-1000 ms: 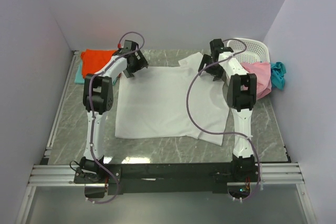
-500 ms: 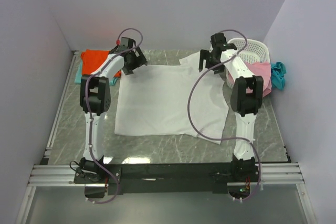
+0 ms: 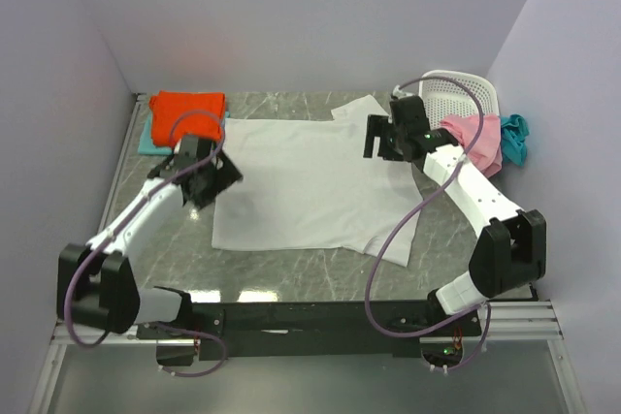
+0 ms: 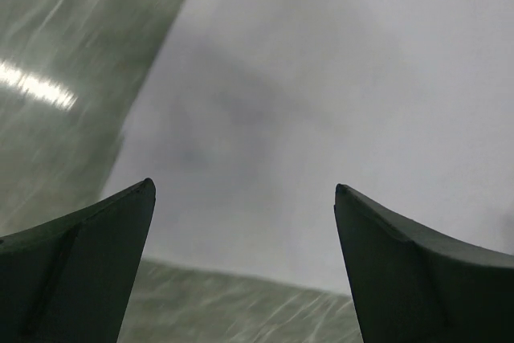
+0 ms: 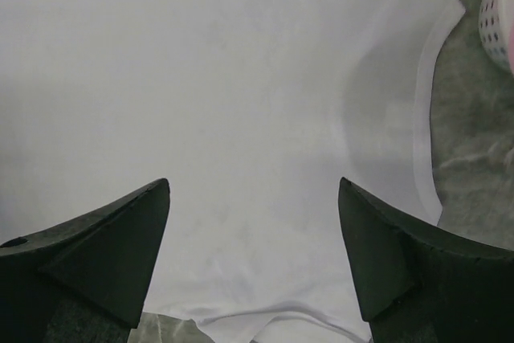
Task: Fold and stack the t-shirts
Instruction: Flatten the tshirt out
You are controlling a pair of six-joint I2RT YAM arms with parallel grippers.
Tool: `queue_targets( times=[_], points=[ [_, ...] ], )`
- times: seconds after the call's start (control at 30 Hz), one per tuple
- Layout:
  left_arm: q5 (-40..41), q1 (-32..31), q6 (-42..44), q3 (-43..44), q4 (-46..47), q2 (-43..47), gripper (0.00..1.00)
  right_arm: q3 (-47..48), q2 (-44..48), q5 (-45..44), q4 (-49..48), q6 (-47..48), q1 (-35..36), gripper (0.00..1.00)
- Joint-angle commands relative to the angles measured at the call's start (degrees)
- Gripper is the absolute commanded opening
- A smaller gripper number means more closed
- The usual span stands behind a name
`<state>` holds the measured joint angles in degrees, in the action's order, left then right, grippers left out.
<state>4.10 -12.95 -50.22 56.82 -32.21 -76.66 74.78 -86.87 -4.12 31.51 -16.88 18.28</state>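
A large white t-shirt [image 3: 310,181] lies spread flat on the marble table [image 3: 466,230]. My left gripper [image 3: 215,179] is open and empty, low over the shirt's left edge. The left wrist view shows the open gripper [image 4: 243,185] above the white cloth [image 4: 321,102] and bare table [image 4: 64,78]. My right gripper [image 3: 381,139] is open and empty over the shirt's far right part, near a sleeve. The right wrist view shows the gripper [image 5: 253,182] above white cloth [image 5: 225,78]. A folded orange-red shirt [image 3: 186,111] lies on a pale aqua one [image 3: 146,139] at the back left.
A white perforated basket [image 3: 458,94] stands at the back right, and its rim shows in the right wrist view [image 5: 498,14]. A pink shirt [image 3: 477,139] hangs over its side. A teal-blue shirt [image 3: 514,138] lies beside it against the right wall.
Both grippers have pulled back from the shirt's far edge. The left one moved near and left to the shirt's left edge; the right one moved slightly nearer. Both elbows swung outward.
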Motion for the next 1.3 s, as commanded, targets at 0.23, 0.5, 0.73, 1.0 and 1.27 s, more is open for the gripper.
queue_targets(
  times=[0.23, 0.5, 0.73, 1.0, 1.27],
  points=[
    [5.82, -0.58, -18.15, -22.97, -12.17, 19.35, 0.99, -7.89, 6.63, 0.78, -5.22, -3.86, -0.53, 0.91],
    [6.54, -0.58, -19.83, -25.44, -10.95, 19.28, 0.65, -8.25, 6.19, -1.07, -4.26, -4.47, -0.53, 0.91],
    [5.40, -0.50, -18.08, -25.35, -6.38, 12.60, 0.39, -8.69, 5.31, -1.41, -3.30, -5.35, -0.53, 0.91],
    [5.31, -0.50, -17.46, -26.58, -3.22, 9.60, 0.01, -15.71, 10.65, -1.95, 0.65, -10.53, -0.53, 0.91],
    [5.05, -0.32, -13.69, -25.53, 0.38, 7.05, 0.01, -31.52, 23.84, 8.66, 3.65, -9.14, -0.44, 0.90]
  ],
)
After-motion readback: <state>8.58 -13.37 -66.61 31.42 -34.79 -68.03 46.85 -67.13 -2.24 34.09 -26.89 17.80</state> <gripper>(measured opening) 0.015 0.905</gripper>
